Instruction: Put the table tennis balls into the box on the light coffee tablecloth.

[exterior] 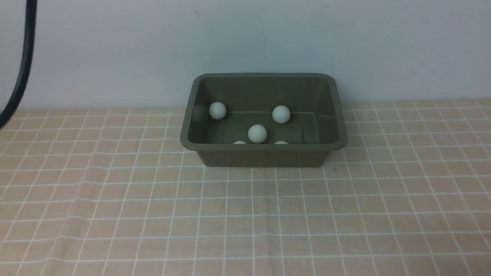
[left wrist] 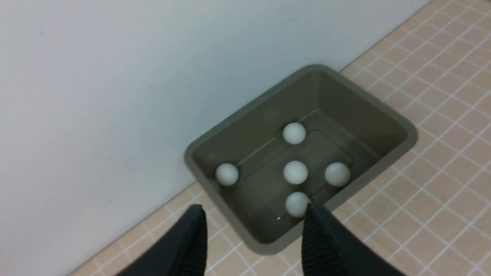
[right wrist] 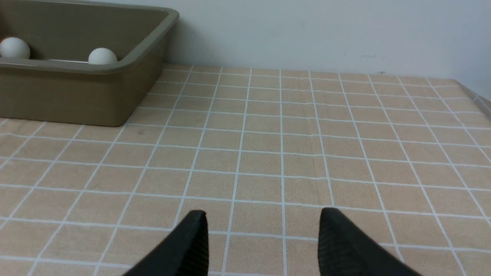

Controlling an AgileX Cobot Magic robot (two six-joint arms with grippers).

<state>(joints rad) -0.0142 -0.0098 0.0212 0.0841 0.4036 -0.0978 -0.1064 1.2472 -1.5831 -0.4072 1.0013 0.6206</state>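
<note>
Balls point(left wrist: 295, 172) number five, and all of them lie inside the box point(exterior: 264, 157), so by my judgement the job is finished or very near it. My left wrist view shows them best: one in the middle of the floor, one near the far wall, one in a corner by the wall side, one toward the near wall, and one nearest my left hand point(left wrist: 255, 234), partly behind a fingertip. In the front view only three show whole, and two more peek over the near rim. They sit well apart, not clustered, which I take to be how light balls settle on a flat floor between sloping walls. The box stands on the cloth point(exterior: 115, 199), at the back of the counter, with its long far side close to the wall point(exterior: 115, 50); whether it touches I cannot tell. My left hand hangs high up, clear of the box, jaws wide apart and holding nothing. My right hand point(right wrist: 264, 245) is low over bare cloth, well off to the side of the box, jaws likewise apart and empty. No ball shows on the cloth in any view. Room is generous in front and to both sides of the box; only the wall behind closes it in. A dark cable point(exterior: 21, 65) hangs at the far left of the front view.
</note>
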